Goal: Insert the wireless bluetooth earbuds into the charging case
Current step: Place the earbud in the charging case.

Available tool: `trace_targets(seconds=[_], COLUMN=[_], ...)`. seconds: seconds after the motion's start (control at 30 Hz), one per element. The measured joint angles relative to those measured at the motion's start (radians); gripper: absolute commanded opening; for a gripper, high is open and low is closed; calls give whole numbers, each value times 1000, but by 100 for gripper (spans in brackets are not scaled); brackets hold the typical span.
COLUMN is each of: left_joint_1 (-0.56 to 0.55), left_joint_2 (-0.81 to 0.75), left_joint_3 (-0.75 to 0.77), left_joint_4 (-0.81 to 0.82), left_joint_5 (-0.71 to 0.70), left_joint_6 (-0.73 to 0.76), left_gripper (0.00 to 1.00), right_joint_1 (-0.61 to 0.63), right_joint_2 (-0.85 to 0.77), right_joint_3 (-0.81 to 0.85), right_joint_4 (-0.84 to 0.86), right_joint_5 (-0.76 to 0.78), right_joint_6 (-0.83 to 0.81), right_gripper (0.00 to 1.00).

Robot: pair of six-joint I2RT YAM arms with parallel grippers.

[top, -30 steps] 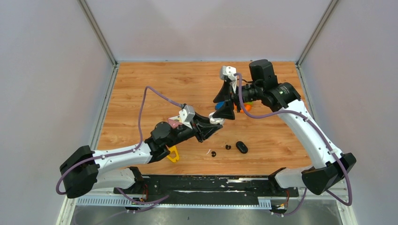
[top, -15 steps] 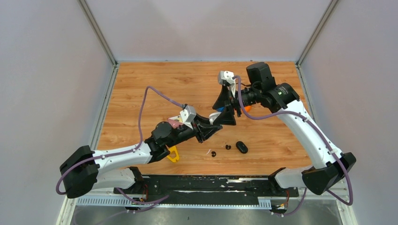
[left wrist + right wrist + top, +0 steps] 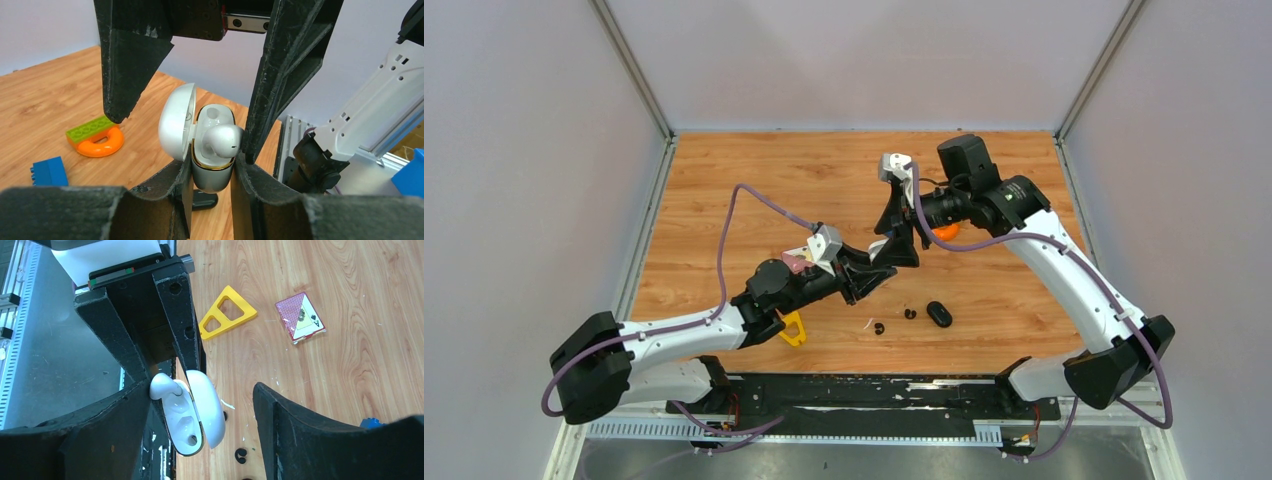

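Top external: showed left claw (image 3: 876, 271) and right claw (image 3: 902, 241) tip to tip above the worktop (image 3: 724, 190), two black earbuds (image 3: 879, 328) loose below. Left wrist: left claw clamped tight on open charging case (image 3: 212, 172), white earbud (image 3: 223, 140) perched in its well. Right wrist: right claw spread wide, gripping nothing. Judged seating step; next called for nudging the bud fully home.

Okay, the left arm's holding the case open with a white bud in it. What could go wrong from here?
1. The white earbud sticks out of its socket in the charging case, apparently not fully seated, so it may tip out.
2. The open right gripper has a finger right beside the bud; pulling away could drag it off.
3. The left gripper holds the case above the table, so a loose bud would drop.
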Motion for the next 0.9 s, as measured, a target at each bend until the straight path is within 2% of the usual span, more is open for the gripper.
trace_targets(seconds=[0.9], left_joint_1=[0], left_joint_2=[-19], left_joint_3=[0], left_joint_4=[-47], left_joint_5=[-7], left_joint_6=[2], left_gripper=[0], right_joint_1=[-3], right_joint_2=[0], right_joint_3=[8], right_joint_4=[-54], right_joint_5=[50], right_joint_6=[-23], right_gripper=[73])
